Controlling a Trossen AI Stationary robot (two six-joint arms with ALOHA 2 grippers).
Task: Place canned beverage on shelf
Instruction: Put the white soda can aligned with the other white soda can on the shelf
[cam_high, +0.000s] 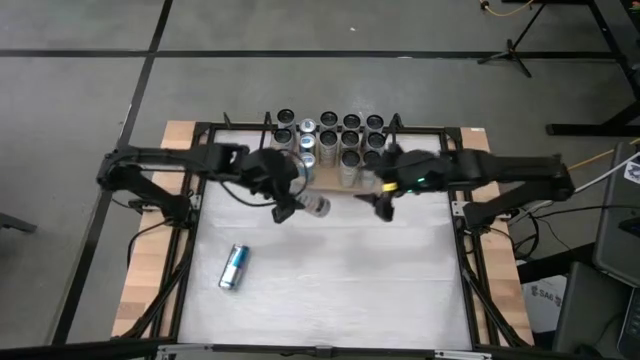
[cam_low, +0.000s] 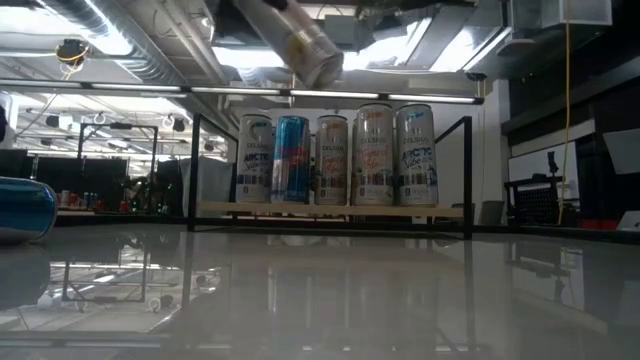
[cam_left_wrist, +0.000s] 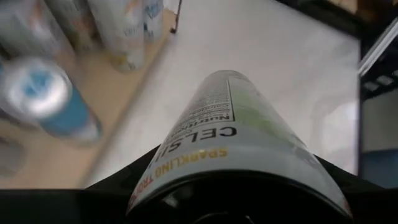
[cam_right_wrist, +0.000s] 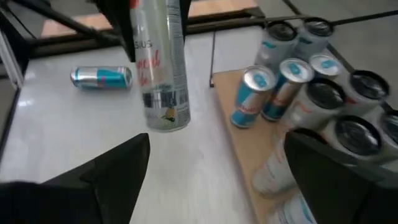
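Observation:
My left gripper (cam_high: 288, 204) is shut on a silver can (cam_high: 314, 206), held above the table just in front of the shelf (cam_low: 330, 210). The can also shows in the low view (cam_low: 300, 45) and in the right wrist view (cam_right_wrist: 158, 68). The shelf is a light wooden board (cam_right_wrist: 249, 146) in a black rod frame, and several cans (cam_high: 340, 140) stand upright on it. My right gripper (cam_right_wrist: 217, 180) is open and empty, near the shelf's front right, facing the held can. A blue can (cam_high: 233, 266) lies on its side on the table at the near left. My left gripper holds the silver can by one end (cam_left_wrist: 186, 180), pinched between its two fingers; that end is hidden by the gripper. The can sticks out past the fingers along their length. It is lifted clear of the table and tilted, its free end (cam_low: 318, 68) lower and toward the table's right.
The table's black frame rails (cam_high: 190, 200) run along both sides and the far edge. The shelf's upright end loops (cam_low: 195, 170) stand at both ends. White tabletop (cam_high: 360, 280) lies in front of the shelf.

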